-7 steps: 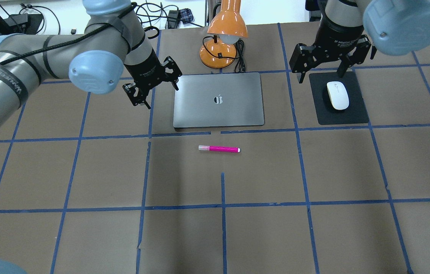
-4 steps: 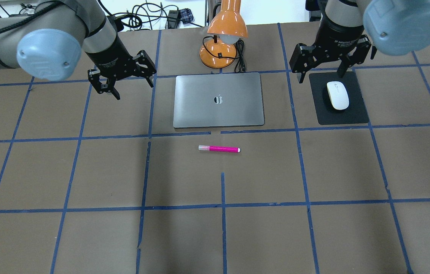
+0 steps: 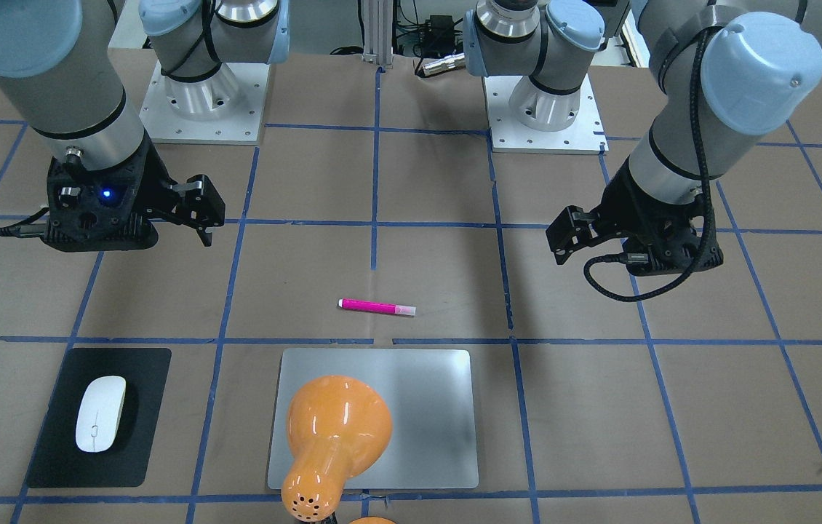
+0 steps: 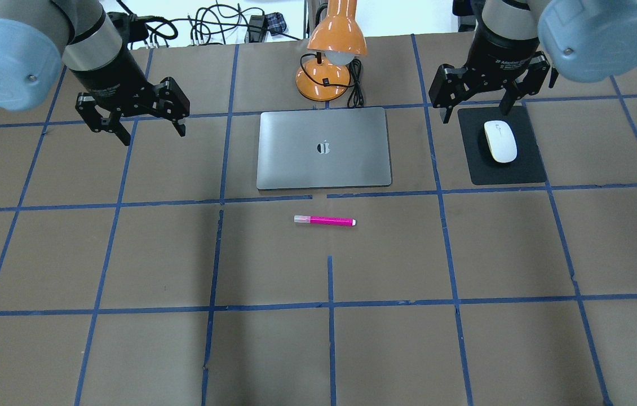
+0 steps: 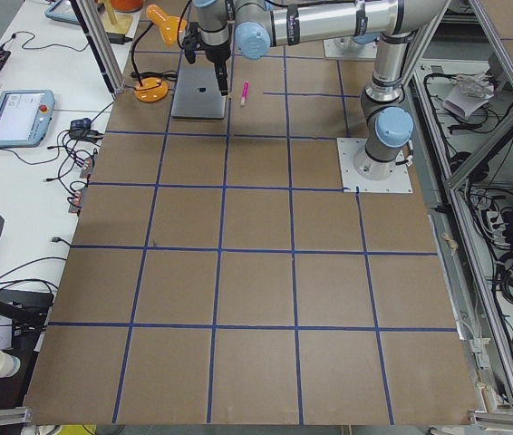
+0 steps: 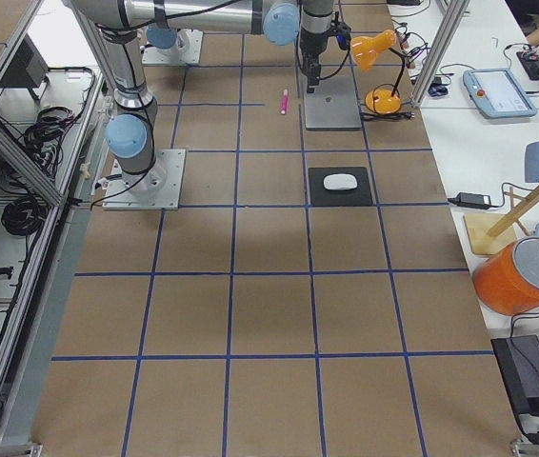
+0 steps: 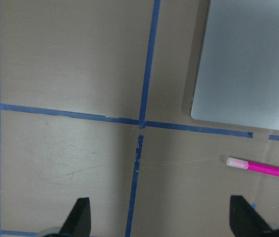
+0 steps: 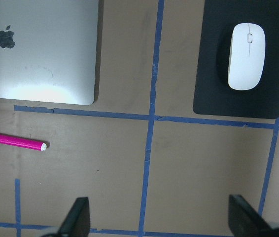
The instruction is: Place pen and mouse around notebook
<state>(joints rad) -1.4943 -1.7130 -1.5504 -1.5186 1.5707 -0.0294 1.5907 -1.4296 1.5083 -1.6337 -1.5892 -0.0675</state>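
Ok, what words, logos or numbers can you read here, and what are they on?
Apple logo, no words: on the notebook.
White print above the right hand: too blurred to read.
White print above the left hand: too blurred to read.
Pen and mouse: no text visible.

orange desk lamp sits at the table far edge, head leaning inward over the table. black cord bunched just beside lamp base. black mat lies flat on robot's right of lamp, well apart from it. blue tape grid covers the brown top, one line running just beside lamp base. loose cables behind lamp, off the table edge. pendant tablet on white bench beyond lamp
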